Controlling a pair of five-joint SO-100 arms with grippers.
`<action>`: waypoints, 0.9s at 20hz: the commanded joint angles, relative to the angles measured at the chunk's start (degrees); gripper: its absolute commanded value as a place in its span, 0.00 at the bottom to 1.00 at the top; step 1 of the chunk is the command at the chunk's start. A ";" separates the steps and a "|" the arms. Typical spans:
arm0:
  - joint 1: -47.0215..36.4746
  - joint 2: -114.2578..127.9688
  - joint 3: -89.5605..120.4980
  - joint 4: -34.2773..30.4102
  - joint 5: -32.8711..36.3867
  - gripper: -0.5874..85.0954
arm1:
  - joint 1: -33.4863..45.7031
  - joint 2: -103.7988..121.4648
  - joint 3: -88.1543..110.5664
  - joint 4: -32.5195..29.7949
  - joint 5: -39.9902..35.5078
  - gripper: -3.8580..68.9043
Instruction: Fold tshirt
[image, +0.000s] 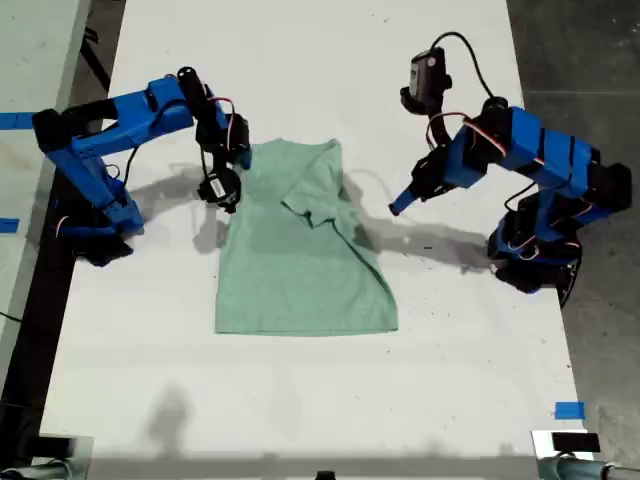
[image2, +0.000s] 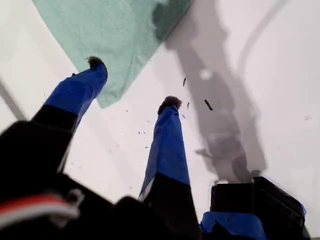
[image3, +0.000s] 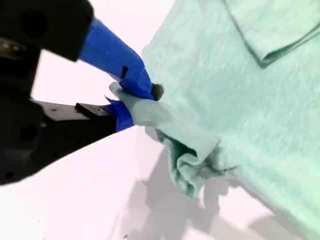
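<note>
The tshirt (image: 300, 250) lies flat mid-table (image: 300, 60), one sleeve already folded in. My second gripper (image3: 137, 97), at the exterior view's left, is clamped on a bunched sleeve edge. My first gripper (image2: 132, 85), at the exterior view's right, hangs spread and empty just off the cloth. Risk: the pinch looks shallow — the fabric may slip mid-fold, or drag the whole shirt askew. Blue tape (image: 568, 410) sits well clear; nothing obstructs.

A white table (image: 300, 400) carries blue tape (image: 568, 410) at five o'clock; grey floor (image: 580, 60) lies toward two o'clock.
</note>
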 joint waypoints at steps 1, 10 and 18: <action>5.10 -10.81 -22.85 5.01 -0.35 0.01 | -0.70 3.78 0.00 -1.58 0.97 0.40; 11.07 -25.31 -42.01 0.62 1.14 0.01 | -1.58 4.75 1.76 -2.46 2.11 0.39; 12.30 -21.36 -42.10 -5.54 3.52 0.34 | -1.76 5.27 3.43 -3.43 3.34 0.41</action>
